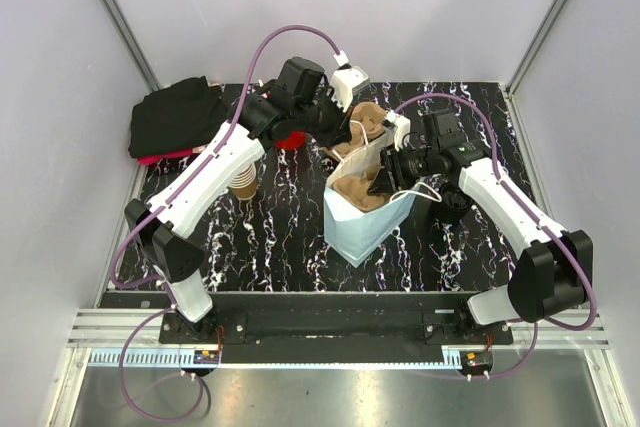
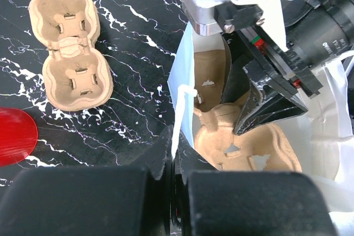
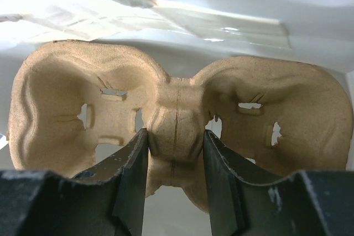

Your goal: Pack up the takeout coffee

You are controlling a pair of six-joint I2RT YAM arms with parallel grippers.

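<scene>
- Top external view: the cup (image 1: 243, 185) stands on the table (image 1: 290, 257) left of centre, partly under the left forearm. It is not in the bag and not in any carrier pocket. If that forearm is drawn back low, the cup could be knocked over.
- Left wrist view: the left gripper (image 2: 172, 172) is pressed together at the bottom of the frame, apparently pinching the bag's handle. The thin handle could slip free, and the mouth would then sag onto the carrier.
- Centre of the top view: the bag (image 1: 355, 232) stands open with the carrier (image 3: 177, 92) inside it.
- Right wrist view: the right gripper (image 3: 176, 134) is pinching the carrier's middle ridge between its two pockets. If the carrier is let go tilted or caught on the bag wall, the pockets would not sit level and a cup placed there could tip.
- Relative to the tools, the cup is left of the bag and well apart from both grippers. Neither gripper is free to take it, so a hurried release of bag or carrier is a further risk.
</scene>
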